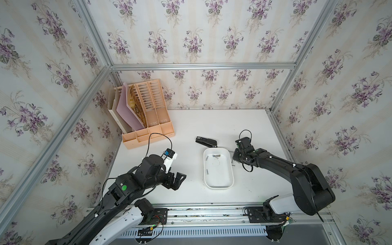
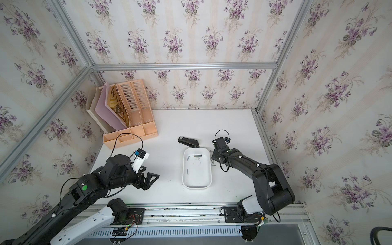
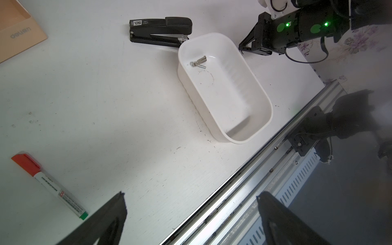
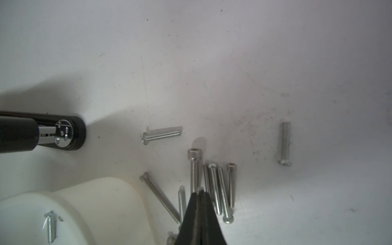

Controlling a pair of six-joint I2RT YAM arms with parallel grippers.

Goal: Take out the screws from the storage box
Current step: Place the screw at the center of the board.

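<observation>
Right claw (image 4: 200, 192) is pinched shut over the screws (image 4: 194, 169) heaped on the table (image 4: 233, 53) just beside the box (image 3: 266, 99), left claw (image 3: 191, 195) wide open — so spread the right one before dipping in, then straddle one remaining screw (image 3: 201, 60) across its shaft, clear of the wall.

A robot lab cell, dressed like a home office: flowered wallpaper (image 1: 191, 25) fills an aluminium frame (image 1: 201, 66), two arms (image 1: 127, 186) are fixed on a rail (image 1: 212, 214) along the table's (image 1: 212, 123) near edge, and an organizer (image 1: 148, 133) and a stapler (image 1: 206, 141) stand on the table.
</observation>
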